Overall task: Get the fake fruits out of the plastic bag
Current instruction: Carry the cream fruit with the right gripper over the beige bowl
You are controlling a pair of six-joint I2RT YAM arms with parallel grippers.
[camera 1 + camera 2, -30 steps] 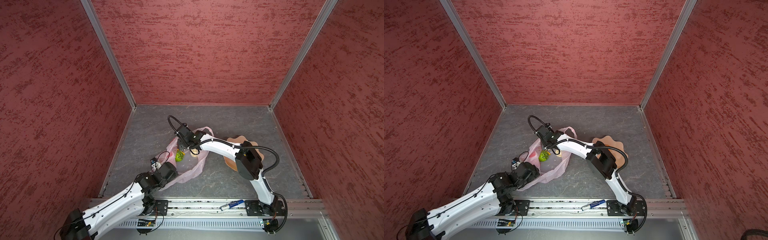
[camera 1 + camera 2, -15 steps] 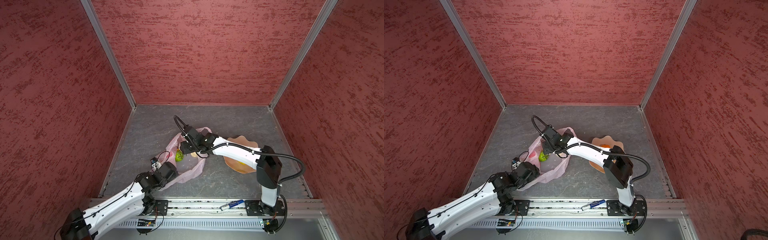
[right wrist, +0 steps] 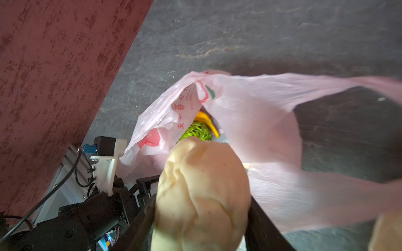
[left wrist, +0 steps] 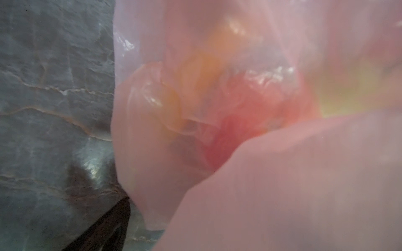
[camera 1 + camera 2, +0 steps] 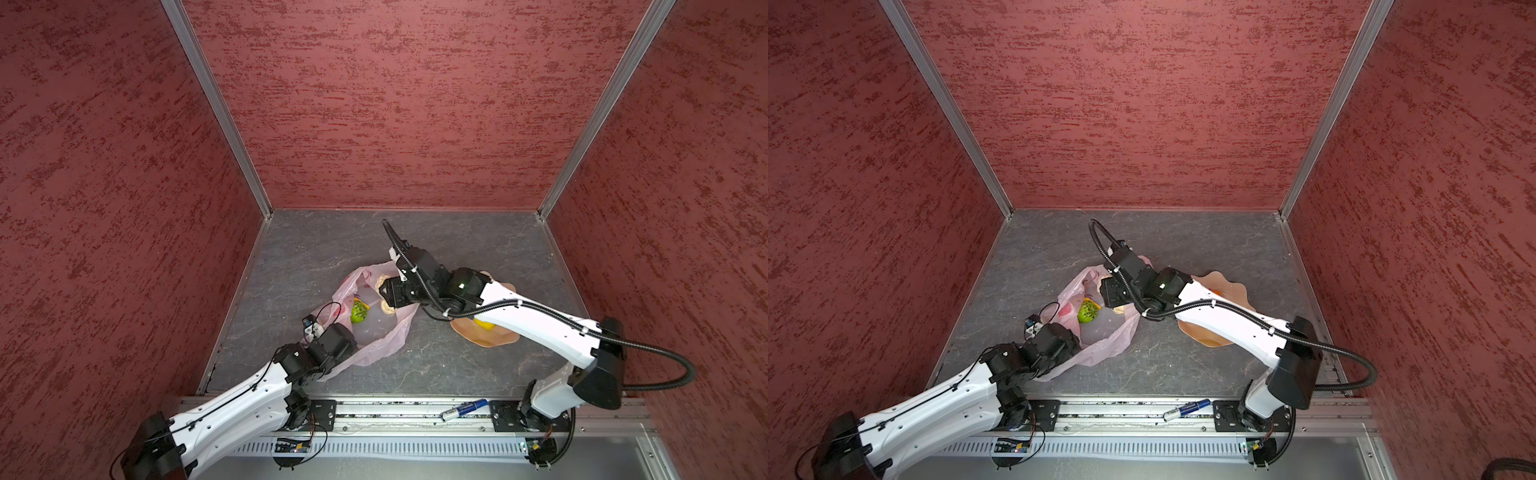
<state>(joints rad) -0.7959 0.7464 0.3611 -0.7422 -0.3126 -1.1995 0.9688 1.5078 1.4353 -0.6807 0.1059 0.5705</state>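
A cream-white piece [image 3: 202,184] sits clamped in the right pincer [image 5: 386,296] at the mouth of the plastic bag [image 5: 374,332], which lies left of the surface's [image 5: 457,249] centre (green textured ball [image 5: 359,312] and banana [image 3: 206,121] lie inside). The left pincer [image 5: 338,337], spread wide, presses the bag's near end, probably to anchor it. The bowl [image 5: 486,338] toward the right edge holds a lemon [image 5: 484,323].

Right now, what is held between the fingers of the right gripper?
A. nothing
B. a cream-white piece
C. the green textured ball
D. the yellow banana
B: in the right wrist view the right gripper is closed on a cream-white piece, while the green textured ball lies inside the plastic bag.
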